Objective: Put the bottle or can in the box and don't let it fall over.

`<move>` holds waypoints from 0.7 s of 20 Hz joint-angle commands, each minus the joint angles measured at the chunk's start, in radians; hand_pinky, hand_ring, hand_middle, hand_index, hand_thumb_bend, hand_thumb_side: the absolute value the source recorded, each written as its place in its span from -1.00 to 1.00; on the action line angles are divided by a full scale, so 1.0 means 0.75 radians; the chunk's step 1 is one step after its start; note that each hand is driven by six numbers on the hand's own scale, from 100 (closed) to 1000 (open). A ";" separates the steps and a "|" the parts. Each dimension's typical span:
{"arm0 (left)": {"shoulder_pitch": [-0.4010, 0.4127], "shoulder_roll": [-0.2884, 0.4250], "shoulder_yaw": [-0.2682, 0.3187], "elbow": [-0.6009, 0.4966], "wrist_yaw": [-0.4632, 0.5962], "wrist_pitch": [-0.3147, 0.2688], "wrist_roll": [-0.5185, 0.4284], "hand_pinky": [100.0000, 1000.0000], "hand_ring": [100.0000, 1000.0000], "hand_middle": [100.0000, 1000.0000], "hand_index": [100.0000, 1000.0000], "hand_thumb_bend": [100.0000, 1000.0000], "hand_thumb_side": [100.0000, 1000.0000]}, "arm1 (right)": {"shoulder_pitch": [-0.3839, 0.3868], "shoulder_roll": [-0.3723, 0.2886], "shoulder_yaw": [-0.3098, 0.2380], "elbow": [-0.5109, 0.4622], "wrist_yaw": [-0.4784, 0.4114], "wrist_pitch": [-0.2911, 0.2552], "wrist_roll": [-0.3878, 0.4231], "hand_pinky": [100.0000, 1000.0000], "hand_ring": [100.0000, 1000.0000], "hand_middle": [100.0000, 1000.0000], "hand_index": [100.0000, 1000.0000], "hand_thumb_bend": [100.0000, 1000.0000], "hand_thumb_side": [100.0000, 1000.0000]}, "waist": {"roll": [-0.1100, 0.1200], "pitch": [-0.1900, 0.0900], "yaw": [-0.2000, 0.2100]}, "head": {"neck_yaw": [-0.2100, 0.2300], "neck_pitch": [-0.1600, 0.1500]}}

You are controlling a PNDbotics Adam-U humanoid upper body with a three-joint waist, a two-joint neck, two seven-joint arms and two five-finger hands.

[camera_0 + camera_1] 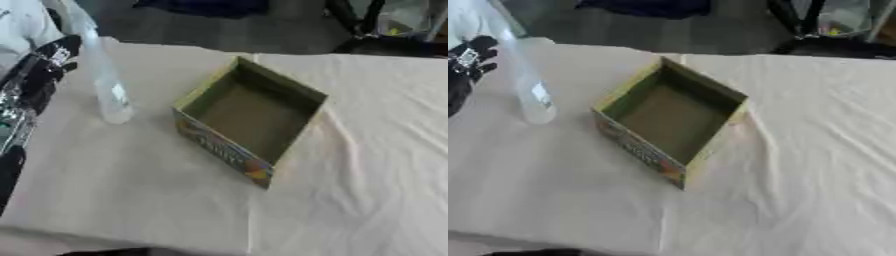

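A bench (367,150) covered in a pale, creased cloth fills most of both views. Its far edge runs across the top, with dark floor beyond, and its near edge shows along the bottom left. To the right of the box and in front of it the cloth lies bare and wide, giving plenty of open room; the left side is tighter, since the robot's arm comes in there.

There is one box and one bottle. The open-topped cardboard box (249,117), olive-green inside with a colourful printed outer wall, sits turned at an angle near the middle of the bench, one corner pointing at the far edge. Nothing lies inside it. The single clear, tall plastic bottle (105,82) with a small white label stands upright on the cloth just left of the box, apart from it and not touching its wall. Its top reaches up towards the upper left corner.

The left robot hand (470,57), black with silver parts, shows at the left edge, level with the upper part of the bottle. It lies beside the bottle, a little apart from it as far as the right eye view shows. Its fingers are spread. The right robot hand appears in neither view.
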 commanded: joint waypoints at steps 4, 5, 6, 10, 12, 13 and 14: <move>-0.041 0.049 -0.005 -0.010 0.002 -0.002 0.010 1.00 1.00 1.00 0.69 0.12 -0.10 | -0.008 -0.037 -0.005 -0.031 0.012 -0.004 0.007 1.00 1.00 1.00 1.00 -1.00 -0.18 | 0.000 -0.007 0.000 | 0.001 -0.032; -0.044 0.049 -0.008 -0.009 0.002 -0.005 0.003 1.00 1.00 1.00 0.69 0.12 -0.11 | -0.008 -0.037 -0.005 -0.031 0.012 -0.004 0.008 1.00 1.00 1.00 1.00 -1.00 -0.18 | 0.000 -0.007 0.000 | 0.001 -0.038; -0.047 0.050 -0.009 -0.008 -0.001 -0.009 -0.003 1.00 1.00 1.00 0.70 0.14 -0.18 | -0.008 -0.037 -0.005 -0.031 0.012 -0.004 0.008 1.00 1.00 1.00 1.00 -1.00 -0.18 | 0.000 -0.006 0.000 | 0.000 -0.043; -0.058 0.051 -0.014 0.000 -0.024 -0.023 -0.019 1.00 1.00 1.00 0.69 0.14 -0.25 | -0.009 -0.036 -0.005 -0.031 0.013 -0.006 0.009 1.00 1.00 1.00 1.00 -1.00 -0.18 | -0.001 -0.003 -0.001 | -0.005 -0.051; -0.065 0.051 -0.017 0.005 -0.031 -0.025 -0.025 1.00 1.00 1.00 0.69 0.14 -0.26 | -0.009 -0.036 -0.005 -0.031 0.013 -0.007 0.009 1.00 1.00 1.00 1.00 -1.00 -0.18 | -0.001 -0.002 -0.001 | -0.005 -0.050; -0.068 0.050 -0.019 0.007 -0.033 -0.024 -0.027 1.00 1.00 1.00 0.68 0.13 -0.26 | -0.009 -0.035 -0.005 -0.031 0.014 -0.007 0.009 1.00 1.00 1.00 1.00 -1.00 -0.18 | -0.001 -0.001 -0.001 | -0.006 -0.050; -0.071 0.049 -0.020 0.009 -0.034 -0.024 -0.030 1.00 1.00 1.00 0.68 0.14 -0.26 | -0.009 -0.035 -0.006 -0.031 0.014 -0.008 0.009 1.00 1.00 1.00 1.00 -1.00 -0.18 | -0.002 0.000 -0.001 | -0.005 -0.050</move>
